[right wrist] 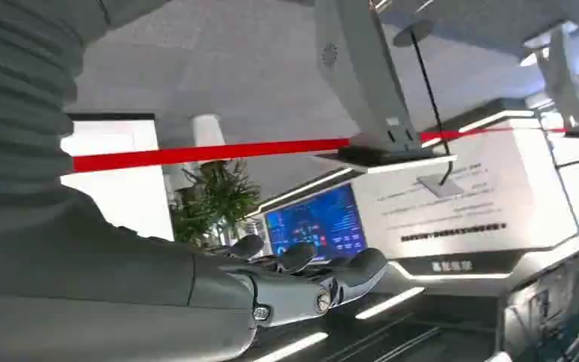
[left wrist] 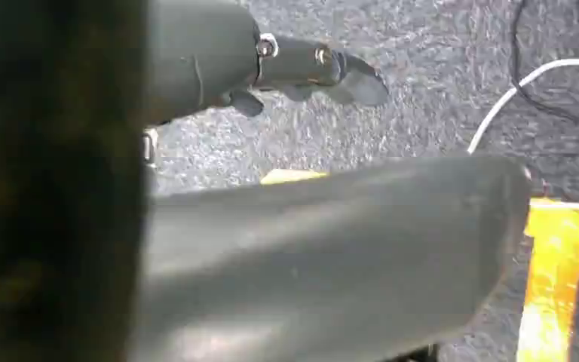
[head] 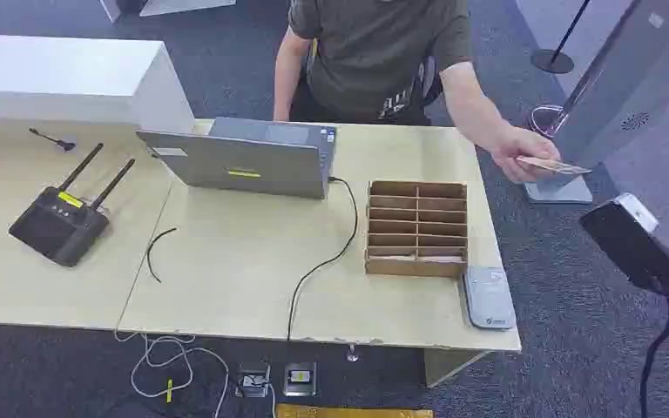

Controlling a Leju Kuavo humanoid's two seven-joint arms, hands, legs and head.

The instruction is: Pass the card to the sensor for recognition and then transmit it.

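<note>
A person sitting behind the table pinches the card (head: 553, 165) in a hand (head: 521, 153) stretched past the table's right end. The grey card sensor (head: 489, 298) lies flat on the table's front right corner. My right arm (head: 636, 244) comes in at the right edge, below and to the right of the card and apart from it. In the right wrist view my right hand (right wrist: 301, 279) is raised with its fingers stretched out and holds nothing. My left hand (left wrist: 219, 68) hangs over the grey carpet, fingers straight and empty.
A cardboard divider box (head: 417, 228) stands just behind the sensor. A grey laptop (head: 244, 158) with a black cable sits mid-table, and a black router (head: 59, 222) at the left. A grey kiosk (head: 614, 96) stands on the floor right of the table.
</note>
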